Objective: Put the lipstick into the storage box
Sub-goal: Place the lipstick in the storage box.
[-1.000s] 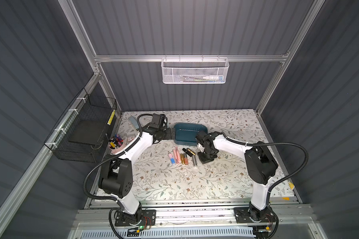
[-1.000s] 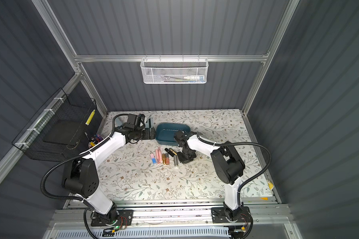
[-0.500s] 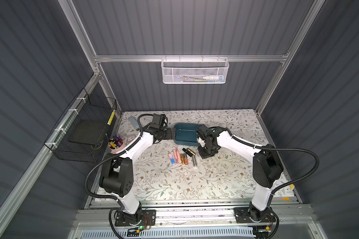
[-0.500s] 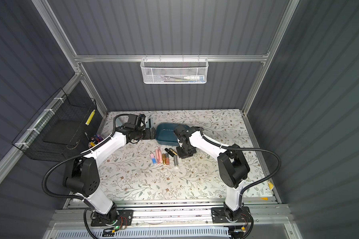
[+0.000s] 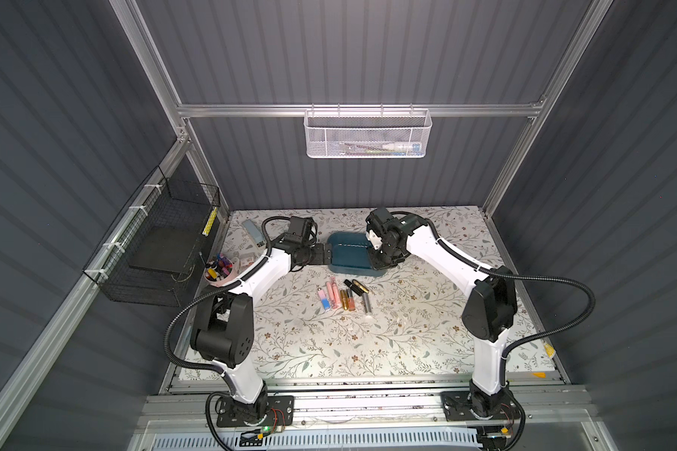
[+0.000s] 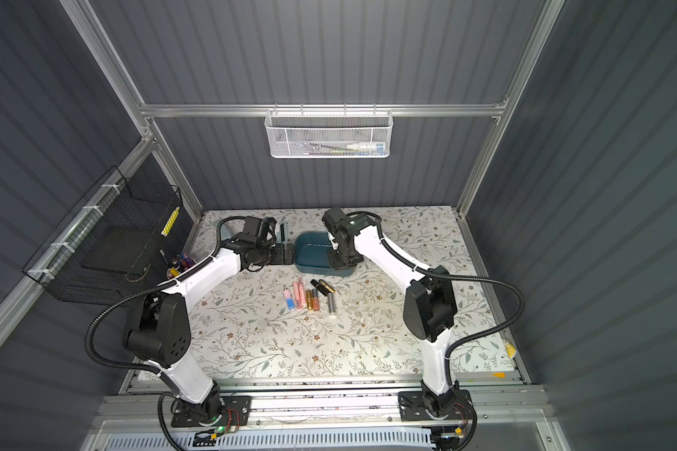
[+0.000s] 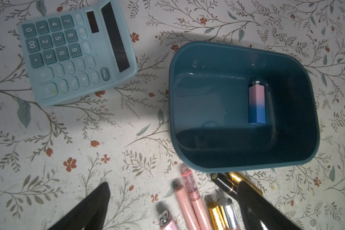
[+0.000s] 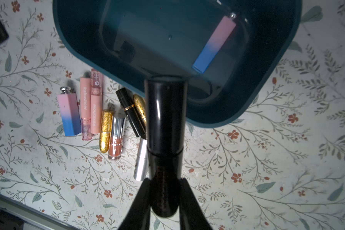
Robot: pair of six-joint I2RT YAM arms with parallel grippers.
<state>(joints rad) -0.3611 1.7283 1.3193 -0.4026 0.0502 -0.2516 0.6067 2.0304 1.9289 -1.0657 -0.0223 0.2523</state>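
The storage box [image 5: 348,250] [image 6: 313,250], a shallow dark teal tub, sits at the back middle of the table. Inside it lies a pink-and-blue lipstick [image 7: 257,103] [image 8: 214,43]. My right gripper [image 8: 165,181] [image 5: 382,259] is shut on a glossy black lipstick [image 8: 165,119], which points over the box's near rim [image 8: 267,79]. In both top views the gripper hides the held tube. My left gripper [image 7: 173,184] [image 5: 325,254] stands open and empty beside the box's left end. Several more lipsticks [image 5: 344,298] [image 6: 309,298] lie in a row in front of the box.
A light blue calculator [image 7: 76,51] [image 5: 253,232] lies at the back left. A cup of pens [image 5: 219,269] stands at the left edge. A black wire basket [image 5: 161,242] hangs on the left wall and a white mesh basket [image 5: 366,134] on the back wall.
My right gripper has risen from the row of lipsticks and moved back to the box's near rim with the black lipstick in it. The left arm has not moved.
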